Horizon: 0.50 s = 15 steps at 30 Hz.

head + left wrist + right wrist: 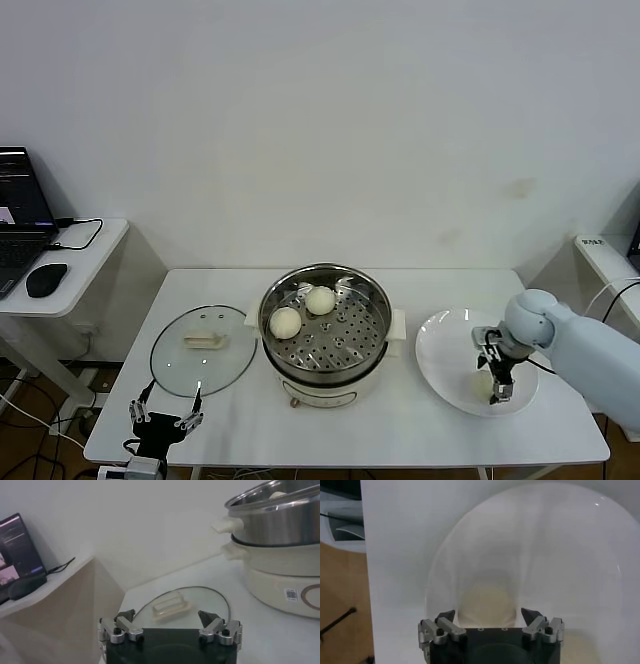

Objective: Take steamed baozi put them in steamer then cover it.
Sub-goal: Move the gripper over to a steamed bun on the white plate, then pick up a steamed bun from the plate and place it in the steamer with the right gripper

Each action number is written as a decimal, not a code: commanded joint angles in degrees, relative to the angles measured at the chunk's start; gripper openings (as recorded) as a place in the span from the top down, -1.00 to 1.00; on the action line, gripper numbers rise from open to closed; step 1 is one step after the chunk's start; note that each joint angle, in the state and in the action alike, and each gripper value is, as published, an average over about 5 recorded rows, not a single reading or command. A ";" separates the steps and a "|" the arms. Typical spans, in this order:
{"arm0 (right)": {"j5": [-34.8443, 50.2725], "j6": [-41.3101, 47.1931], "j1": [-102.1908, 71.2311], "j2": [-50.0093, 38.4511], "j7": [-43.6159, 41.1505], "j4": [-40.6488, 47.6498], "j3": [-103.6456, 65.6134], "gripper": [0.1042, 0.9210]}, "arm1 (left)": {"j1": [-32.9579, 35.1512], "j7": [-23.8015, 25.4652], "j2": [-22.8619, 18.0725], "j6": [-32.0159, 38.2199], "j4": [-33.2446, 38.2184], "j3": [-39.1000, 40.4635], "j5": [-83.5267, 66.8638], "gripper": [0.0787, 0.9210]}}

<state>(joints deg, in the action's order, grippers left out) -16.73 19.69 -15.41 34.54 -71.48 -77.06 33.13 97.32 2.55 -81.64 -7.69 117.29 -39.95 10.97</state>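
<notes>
The steamer (325,335) stands mid-table with two baozi on its perforated tray, one farther back (320,300) and one nearer the left rim (285,322). My right gripper (497,376) is open and low over the white plate (445,350), with a third baozi (483,382) between its fingers. In the right wrist view that baozi (487,600) sits between the open jaws of the gripper (487,614). The glass cover (203,345) lies flat on the table left of the steamer. My left gripper (165,412) is open and empty just in front of it.
The left wrist view shows the open left gripper (166,615), the cover (200,597) and the steamer (280,525). A side table with a laptop (15,225) and mouse (46,280) stands at the far left. A cream patch (585,647) lies on the plate beside the right gripper.
</notes>
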 commanded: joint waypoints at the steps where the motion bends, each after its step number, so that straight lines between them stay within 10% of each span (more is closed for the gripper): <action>1: 0.03 -0.01 -0.16 -0.22 -0.02 0.19 -0.50 -0.45 | -0.07 0.01 0.02 -0.01 -0.17 0.16 0.02 -0.77; 15: 7.65 0.56 17.57 -2.50 -3.63 -2.52 6.63 -0.28 | -0.76 -0.26 0.03 0.17 -0.26 0.47 -0.26 -0.77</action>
<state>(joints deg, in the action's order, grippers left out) -13.93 20.17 -10.28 32.68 -73.29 -78.60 34.54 96.75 2.40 -81.65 -7.61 116.90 -39.51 10.79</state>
